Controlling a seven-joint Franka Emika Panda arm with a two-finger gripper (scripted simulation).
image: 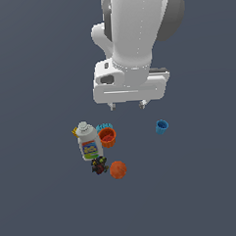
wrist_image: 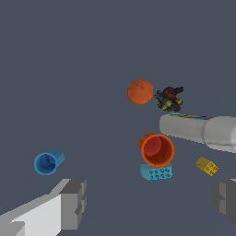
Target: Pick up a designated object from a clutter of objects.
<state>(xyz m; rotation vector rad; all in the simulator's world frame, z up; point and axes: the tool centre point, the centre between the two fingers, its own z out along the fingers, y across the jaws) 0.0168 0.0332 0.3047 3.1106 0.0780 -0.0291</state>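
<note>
**Claw hanging spread above the clutter**

The claw [image: 127, 105] is hanging over the desk [image: 41, 202] with its two fingers [wrist_image: 73, 203] standing wide apart and nothing between them — it is touching none of the items. The orange ball [image: 118, 169] is lying on the desk at the near edge of the group in the exterior view, just beside the dark toy [image: 99, 166], which is sitting on the exterior view's left of it. The white bottle [image: 88, 142] is standing upright next to the toy, and the orange cup [image: 107, 137] is resting beside the bottle, open mouth showing. In the wrist view a light-blue brick [wrist_image: 156, 172] is sitting against that cup and a small yellow brick [wrist_image: 207, 166] is lying near the bottle. A blue cup [image: 161, 126] is lying well apart from the rest — toward the exterior view's right.
</note>
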